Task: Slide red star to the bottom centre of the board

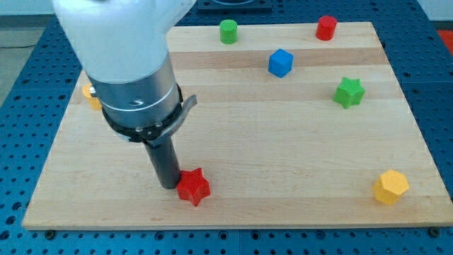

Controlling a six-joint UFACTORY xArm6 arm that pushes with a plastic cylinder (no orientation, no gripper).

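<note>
Tabletop point(283, 177) scene: our red star point(193, 187) lies near the bottom edge, left of centre, touching my tip point(167, 185) on its right side. We carry no pincer, only this rod, so nothing is grasped.

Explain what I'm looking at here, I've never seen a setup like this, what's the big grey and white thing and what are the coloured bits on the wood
The big grey and white thing is a robot arm. It has no claw, only a dark rod; my tip slides on the wooden board and pushes blocks. One camera looks down at the board; it is fixed in place. Right now my tip sits just to the view's left of the red star, apparently touching it, near the bottom edge. Nothing is held. Elsewhere: a green cylinder and a red cylinder at the top, a blue cube, a green star, a yellow block at bottom right, and another yellow block partly hidden behind the arm.
</note>
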